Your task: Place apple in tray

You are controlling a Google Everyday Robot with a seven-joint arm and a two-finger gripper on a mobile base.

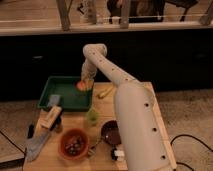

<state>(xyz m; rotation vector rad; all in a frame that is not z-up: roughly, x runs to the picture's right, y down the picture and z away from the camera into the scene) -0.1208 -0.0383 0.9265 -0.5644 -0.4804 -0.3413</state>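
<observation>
While my white arm [132,115] fills the right of the view, rising from the near edge and bending at an elbow above the far side, the wooden table [75,121] lies beneath it with everything else spread across its left and middle. The dark green tray [62,91] sits at the table's far left corner. A pale blue-grey object [54,100] rests by the tray's near rim. Nearer the camera stands the round orange bowl [86,143] with dark contents, and just to its right is the dark brown bowl [110,131], partly hidden behind my arm. A tan block [50,118] lies left of the orange bowl. A yellow elongated piece [105,91] lies on the wood just right of the tray. The small green cup [92,116] stands near the tray's near right corner. My gripper [86,80] points down over the tray's far right corner, and the apple [82,85] is right at its tip, inside the tray's outline. Whether I am grasping the apple or have released it, I cannot tell.
</observation>
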